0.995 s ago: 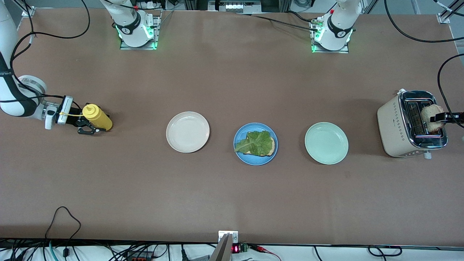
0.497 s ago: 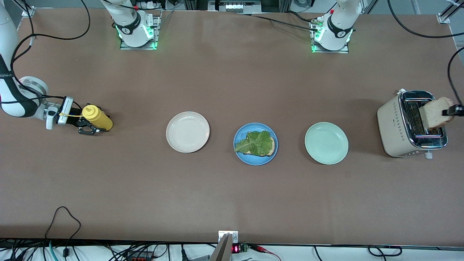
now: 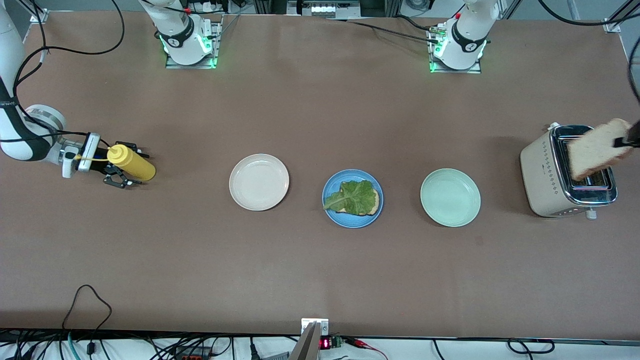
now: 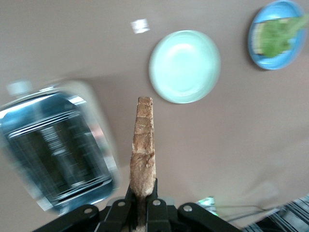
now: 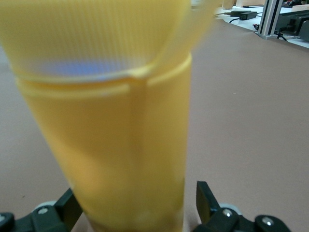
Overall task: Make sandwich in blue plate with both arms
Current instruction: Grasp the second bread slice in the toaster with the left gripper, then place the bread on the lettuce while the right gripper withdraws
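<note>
The blue plate sits mid-table with a bread slice on it, mostly covered by a green lettuce leaf. My left gripper is shut on a second bread slice and holds it in the air over the toaster. The left wrist view shows this slice edge-on in my left gripper. The blue plate and lettuce show there too. My right gripper is open, its fingers on either side of a yellow squeeze bottle at the right arm's end of the table.
A cream-white plate lies beside the blue plate toward the right arm's end. A mint-green plate lies beside it toward the left arm's end, between it and the toaster. The yellow bottle fills the right wrist view.
My left gripper has lifted the bread slice up out of the toaster slot. My right gripper has opened wider, and its fingers still straddle the yellow bottle.
</note>
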You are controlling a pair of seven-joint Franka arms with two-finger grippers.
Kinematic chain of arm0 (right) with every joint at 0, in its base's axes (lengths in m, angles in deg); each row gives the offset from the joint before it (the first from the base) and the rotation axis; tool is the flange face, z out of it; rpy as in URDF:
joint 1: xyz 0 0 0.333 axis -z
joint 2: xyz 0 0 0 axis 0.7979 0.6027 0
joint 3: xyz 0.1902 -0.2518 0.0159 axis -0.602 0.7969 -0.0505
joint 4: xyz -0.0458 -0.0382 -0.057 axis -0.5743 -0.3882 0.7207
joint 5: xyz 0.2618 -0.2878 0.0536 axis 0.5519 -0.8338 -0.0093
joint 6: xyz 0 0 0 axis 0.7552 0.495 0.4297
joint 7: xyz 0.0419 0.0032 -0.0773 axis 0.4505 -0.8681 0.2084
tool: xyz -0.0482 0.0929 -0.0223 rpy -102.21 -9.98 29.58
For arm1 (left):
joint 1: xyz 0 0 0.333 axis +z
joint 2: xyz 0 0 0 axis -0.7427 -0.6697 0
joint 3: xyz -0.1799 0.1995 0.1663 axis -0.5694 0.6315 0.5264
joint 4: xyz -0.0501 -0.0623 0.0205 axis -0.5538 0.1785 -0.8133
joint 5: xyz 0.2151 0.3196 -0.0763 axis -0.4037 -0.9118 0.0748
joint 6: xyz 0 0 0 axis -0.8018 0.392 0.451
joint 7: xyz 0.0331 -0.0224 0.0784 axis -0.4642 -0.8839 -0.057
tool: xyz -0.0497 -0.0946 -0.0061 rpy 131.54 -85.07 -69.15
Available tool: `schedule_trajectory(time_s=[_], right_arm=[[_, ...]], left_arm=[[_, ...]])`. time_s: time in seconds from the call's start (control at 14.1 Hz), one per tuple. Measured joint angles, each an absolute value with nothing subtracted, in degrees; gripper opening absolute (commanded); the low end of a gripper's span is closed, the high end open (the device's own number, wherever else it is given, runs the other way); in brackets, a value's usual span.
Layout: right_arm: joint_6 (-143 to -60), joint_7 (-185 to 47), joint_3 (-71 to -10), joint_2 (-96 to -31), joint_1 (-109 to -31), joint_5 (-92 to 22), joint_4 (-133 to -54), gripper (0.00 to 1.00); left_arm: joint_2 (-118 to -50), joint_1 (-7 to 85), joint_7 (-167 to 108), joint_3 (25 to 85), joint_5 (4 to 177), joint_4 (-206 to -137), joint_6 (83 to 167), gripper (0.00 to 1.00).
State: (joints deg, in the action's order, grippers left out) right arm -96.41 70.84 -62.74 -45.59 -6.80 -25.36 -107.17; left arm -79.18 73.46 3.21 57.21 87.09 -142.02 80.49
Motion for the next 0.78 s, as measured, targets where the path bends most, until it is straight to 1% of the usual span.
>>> schedule_trajectory(time_s=[0.14, 0.21, 0.36, 0.57, 0.78], right_arm=[[-96.4, 70.8, -62.8, -45.6, -6.1, -25.4, -107.0, 1.0], [-96.4, 70.8, -62.7, -45.6, -5.5, -25.4, -107.0, 1.0], [-96.3, 70.9, -62.7, -45.7, -3.9, -25.6, -106.6, 1.0], [-95.9, 70.7, -62.7, -48.0, -0.9, -28.8, -105.6, 1.0], [-94.2, 69.4, -61.8, -52.3, 2.3, -31.6, -105.1, 1.0]], left_arm=[[-79.8, 73.0, -2.7, 51.7, 92.2, -145.5, 81.2, 0.01], [-80.4, 72.7, -5.5, 49.3, 94.9, -147.9, 83.5, 0.01], [-81.7, 71.4, -9.8, 45.2, 98.4, -153.3, 90.9, 0.01], [-82.9, 66.2, -13.7, 43.0, 102.7, -160.3, 102.7, 0.01], [-85.5, 60.8, -16.3, 43.0, 106.8, -163.4, 110.4, 0.01]])
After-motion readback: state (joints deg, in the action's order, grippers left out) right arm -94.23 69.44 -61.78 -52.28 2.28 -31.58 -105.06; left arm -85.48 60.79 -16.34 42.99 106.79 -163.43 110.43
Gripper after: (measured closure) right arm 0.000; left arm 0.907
